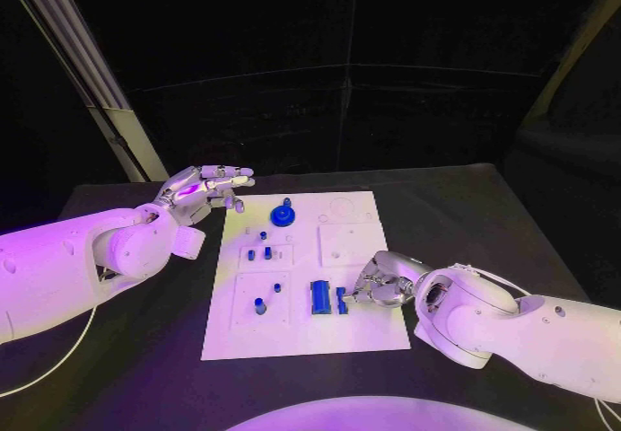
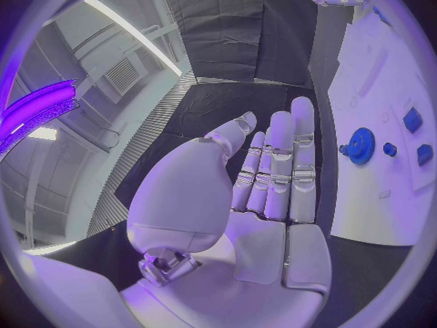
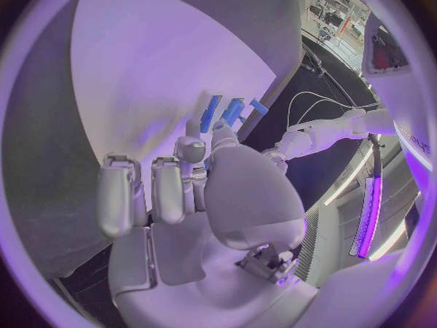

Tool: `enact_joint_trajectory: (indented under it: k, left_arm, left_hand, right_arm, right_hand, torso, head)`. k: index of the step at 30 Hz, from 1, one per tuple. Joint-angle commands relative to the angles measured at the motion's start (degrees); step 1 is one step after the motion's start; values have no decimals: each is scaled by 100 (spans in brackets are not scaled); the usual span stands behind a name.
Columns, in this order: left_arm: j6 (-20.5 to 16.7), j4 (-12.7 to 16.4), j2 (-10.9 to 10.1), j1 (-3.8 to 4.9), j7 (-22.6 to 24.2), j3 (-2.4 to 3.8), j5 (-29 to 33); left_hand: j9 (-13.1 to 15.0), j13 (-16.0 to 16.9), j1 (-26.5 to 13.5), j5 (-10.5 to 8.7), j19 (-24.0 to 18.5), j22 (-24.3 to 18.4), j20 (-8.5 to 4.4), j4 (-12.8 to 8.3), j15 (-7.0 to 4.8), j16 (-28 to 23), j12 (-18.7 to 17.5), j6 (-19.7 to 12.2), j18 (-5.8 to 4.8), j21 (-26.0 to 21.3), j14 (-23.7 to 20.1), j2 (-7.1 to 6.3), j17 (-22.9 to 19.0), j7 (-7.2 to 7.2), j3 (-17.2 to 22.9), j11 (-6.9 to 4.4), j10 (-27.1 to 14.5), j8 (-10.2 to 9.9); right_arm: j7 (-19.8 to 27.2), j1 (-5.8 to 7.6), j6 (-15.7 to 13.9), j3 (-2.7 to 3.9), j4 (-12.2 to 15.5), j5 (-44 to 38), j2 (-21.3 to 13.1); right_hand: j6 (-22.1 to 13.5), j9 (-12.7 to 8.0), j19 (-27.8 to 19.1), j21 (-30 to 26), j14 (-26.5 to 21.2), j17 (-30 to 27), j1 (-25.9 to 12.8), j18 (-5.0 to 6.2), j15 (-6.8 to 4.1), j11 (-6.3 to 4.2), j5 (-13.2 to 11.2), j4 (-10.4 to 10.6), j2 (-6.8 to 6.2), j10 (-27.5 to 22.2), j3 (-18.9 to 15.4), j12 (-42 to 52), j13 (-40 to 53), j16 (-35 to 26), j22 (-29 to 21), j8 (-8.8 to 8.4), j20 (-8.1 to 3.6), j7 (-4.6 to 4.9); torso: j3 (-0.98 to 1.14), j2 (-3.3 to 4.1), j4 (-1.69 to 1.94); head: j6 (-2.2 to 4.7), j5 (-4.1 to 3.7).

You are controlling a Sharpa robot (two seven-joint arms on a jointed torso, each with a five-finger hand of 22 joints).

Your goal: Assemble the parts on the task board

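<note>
Lying beneath everything, a black table point(image 1: 453, 215), stretching back toward a dark curtained backdrop point(image 1: 389, 99). Leaning at the far left corner, a pale slanted pole point(image 1: 97, 85). Trailing across the near left of the tabletop, a thin white cable point(image 1: 58, 364).

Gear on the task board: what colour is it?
Blue. The gear shows best in the left wrist view.

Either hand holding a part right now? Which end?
Left hand holds nothing, fingers straight. Right hand has fingertips at a small blue part on the task board; a grip cannot be told.
</note>
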Motion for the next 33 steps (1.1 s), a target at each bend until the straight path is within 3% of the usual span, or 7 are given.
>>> enact_joint_trajectory:
  k: [1, 7, 12, 26, 33]
  left_arm:
    - [58, 10, 4, 8, 17, 4, -10]
    - [57, 18, -2, 8, 14, 4, -11]
    - [56, 21, -9, 8, 14, 3, -11]
    - [59, 21, -7, 9, 17, 3, -11]
    - [59, 19, -5, 9, 15, 3, -11]
  left_hand:
    - [-8, -7, 3, 18, -34, -8, 13, -30, -2, 29, 21, -39, 82, -21, -29, 49, -7, 11, -4, 15, -34, 34]
    - [-8, -7, 3, 18, -34, -8, 13, -30, -2, 29, 21, -39, 82, -21, -29, 49, -7, 11, -4, 15, -34, 34]
    - [-8, -9, 2, 18, -35, -9, 13, -38, -1, 36, 37, -48, 82, -22, -33, 54, -17, 13, -4, 16, -45, 47]
    - [-8, -9, 2, 18, -35, -9, 13, -38, -1, 36, 37, -48, 82, -22, -33, 54, -17, 13, -4, 16, -45, 47]
    - [-8, -9, 2, 18, -35, -9, 13, -38, -1, 36, 37, -48, 82, -22, -33, 54, -17, 13, -4, 16, -45, 47]
  right_arm:
    - [-287, 8, -34, 5, -51, -357, 69]
    - [-464, 8, 189, 6, -112, -579, 185]
    - [-536, 8, 309, 6, -115, -672, 261]
    - [-686, 7, 302, 6, -142, -850, 321]
    - [-694, 7, 186, 7, -148, -878, 336]
  right_hand:
    - [15, 9, 41, 38, 310, 11, 66, -79, 7, -18, 29, -39, -3, 21, -1, 39, 10, 37, 724, -13, -11, -25]
    - [30, 15, 59, 56, 318, 44, 96, -85, 3, -23, 30, -53, 9, 47, -9, 100, 53, 59, 747, -6, -13, -32]
    - [36, 18, 58, 55, 319, 46, 99, -85, 1, -24, 22, -56, 0, 53, -24, 104, 57, 60, 745, -4, -14, -33]
    - [56, 27, 68, 63, 322, 57, 143, -88, -7, -35, 78, -68, 52, 74, -34, 127, 75, 68, 757, 3, -22, -45]
    - [60, 33, 74, 67, 324, 69, 45, -90, -10, -35, 253, 74, 260, 93, -74, 128, 85, 74, 764, -8, -29, -47]
  torso:
    - [-2, 4, -1]
    - [-4, 3, 6]
    - [4, -3, -12]
    - [9, -5, -11]
    - [5, -4, -12]
  head:
    - [-10, 6]
    - [-25, 18]
    - [-30, 33]
    - [-13, 15]
    - [-6, 7]
